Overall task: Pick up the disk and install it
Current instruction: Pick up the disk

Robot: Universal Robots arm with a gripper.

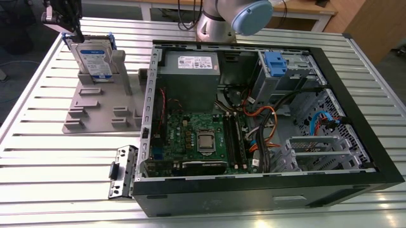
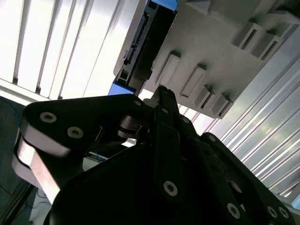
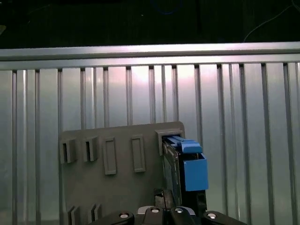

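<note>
Exterior view: black gripper [image 1: 75, 34] hangs at the 11 o'clock corner, directly over the top edge of the disk [image 1: 95, 58]. I cannot tell whether they touch, nor whether the gripper is spread or pressed together.

The disk is a flat silver hard drive with a white-and-blue label, framed by a bright blue plastic bracket. It stands upright on edge in a slot of the grey plastic fixture block [image 1: 95, 116] on the slatted aluminium table [image 1: 44, 161], at 10 o'clock of the open black computer case [image 1: 254, 194].

First wrist view: disk [image 3: 178, 168] seen edge-on, seated in the slot.

Judged step: waiting over the disk before taking hold. Do it well by centring over the thin edge, square to the flat faces and level, so the disk neither twists nor binds in its slot
</note>
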